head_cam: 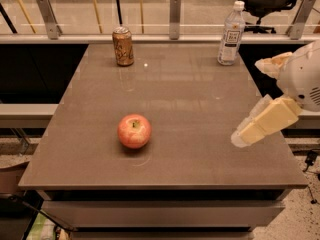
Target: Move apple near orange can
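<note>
Right now we see our hand point(247, 102) over the right edge of the counter point(190, 94), its two pale fingers point(265, 124) spread apart with nothing between them, so it is released and grasping nothing. The apple point(134, 131) sits well to the hand's left, on the near half of the counter, its stem dimple facing up, touching nothing else. The orange can point(123, 46) stands upright farther off, beyond the apple and far to the hand's left, near the counter's back edge. A clear plastic water bottle point(231, 33) with a white cap stands upright behind the hand, slightly to its left, also near the back edge. Apple and can are well apart.
</note>
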Motion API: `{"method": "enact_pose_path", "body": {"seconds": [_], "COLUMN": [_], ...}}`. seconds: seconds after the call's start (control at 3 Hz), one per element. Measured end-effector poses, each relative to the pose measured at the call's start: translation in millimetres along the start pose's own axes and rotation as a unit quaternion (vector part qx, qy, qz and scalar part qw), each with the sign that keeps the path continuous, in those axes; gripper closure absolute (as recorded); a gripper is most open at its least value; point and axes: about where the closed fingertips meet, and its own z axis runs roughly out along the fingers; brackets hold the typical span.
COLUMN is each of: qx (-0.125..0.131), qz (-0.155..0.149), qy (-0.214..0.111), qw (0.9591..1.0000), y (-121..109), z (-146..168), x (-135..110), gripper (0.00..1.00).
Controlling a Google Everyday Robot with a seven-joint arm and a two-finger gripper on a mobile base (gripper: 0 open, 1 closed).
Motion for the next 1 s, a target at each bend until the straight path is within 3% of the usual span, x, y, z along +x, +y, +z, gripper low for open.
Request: {"method": "enact_pose_path", "body": {"seconds": [0.33, 1.0], "qx": [0.007, -0.007], "qz": [0.018, 0.035], "qy": [-0.025, -0.086], "qw": [0.9995, 0.9957], "y": [2, 3], "z": [21, 62], "x": [0, -1], "gripper": [0.0, 0.0]}}
